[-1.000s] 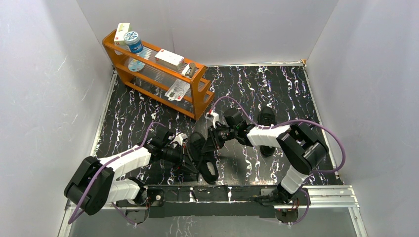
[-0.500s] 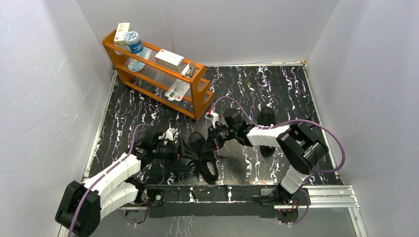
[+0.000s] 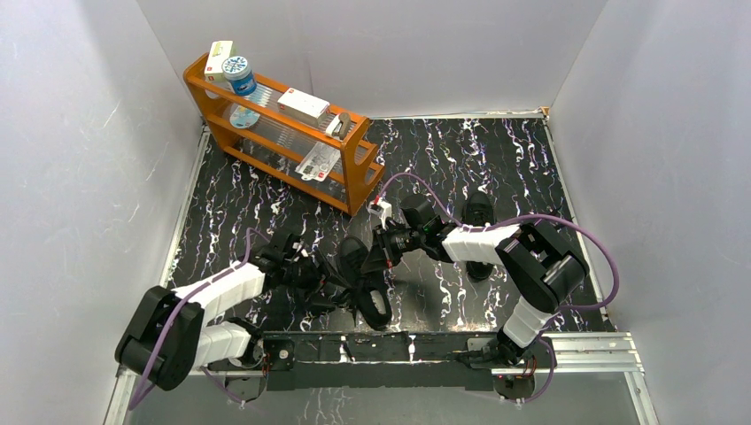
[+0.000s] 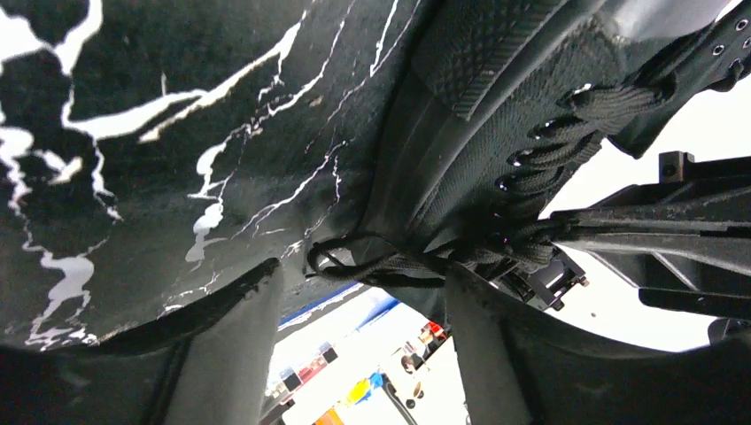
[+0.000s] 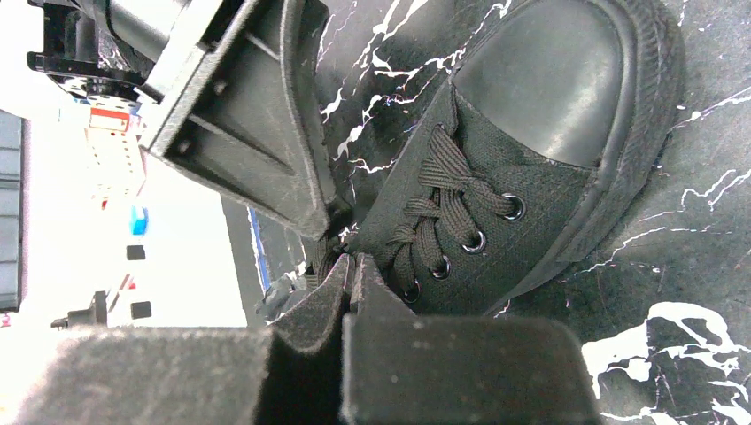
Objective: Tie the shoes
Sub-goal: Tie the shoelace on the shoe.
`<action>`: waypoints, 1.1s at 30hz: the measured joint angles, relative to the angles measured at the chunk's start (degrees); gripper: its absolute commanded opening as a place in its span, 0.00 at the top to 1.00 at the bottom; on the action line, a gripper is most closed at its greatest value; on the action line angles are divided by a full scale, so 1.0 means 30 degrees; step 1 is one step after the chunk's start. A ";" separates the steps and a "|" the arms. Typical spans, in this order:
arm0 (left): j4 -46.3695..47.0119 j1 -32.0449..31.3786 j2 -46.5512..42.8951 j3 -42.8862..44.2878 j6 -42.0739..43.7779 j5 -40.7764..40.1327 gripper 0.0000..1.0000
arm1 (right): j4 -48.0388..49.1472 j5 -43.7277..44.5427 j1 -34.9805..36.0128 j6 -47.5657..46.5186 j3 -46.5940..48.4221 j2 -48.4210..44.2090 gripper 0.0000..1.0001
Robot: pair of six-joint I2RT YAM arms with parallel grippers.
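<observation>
From above, shows both arms bent low over the marbled tabletop (image 3: 496, 159), meeting near its front middle. Has the left arm's forearm slanting up and rightward from its base, ending in the left gripper (image 3: 329, 276) just beside the near shoe (image 3: 376, 305). Has the right arm doubled at the elbow, forearm stretched leftward, with the right gripper (image 3: 379, 251) at that same shoe's middle. Leaves the second shoe (image 3: 478, 212) behind the right forearm, well apart from the first.

Through the left wrist, looks along spread fingers with a loop of the laces (image 4: 381, 261) lying in the gap between them. Places the near shoe's eyelets just beyond.

Through the right wrist, finds fingers pressed together, pinching the laces at the tongue end. Puts the toe cap at the far upper right, with a left finger at the upper left.
</observation>
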 measured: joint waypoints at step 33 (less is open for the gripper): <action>0.0962 -0.1872 0.0940 0.2208 0.7905 -0.0124 0.40 | 0.0189 0.0131 0.0000 0.0080 -0.0138 -0.0189 1.00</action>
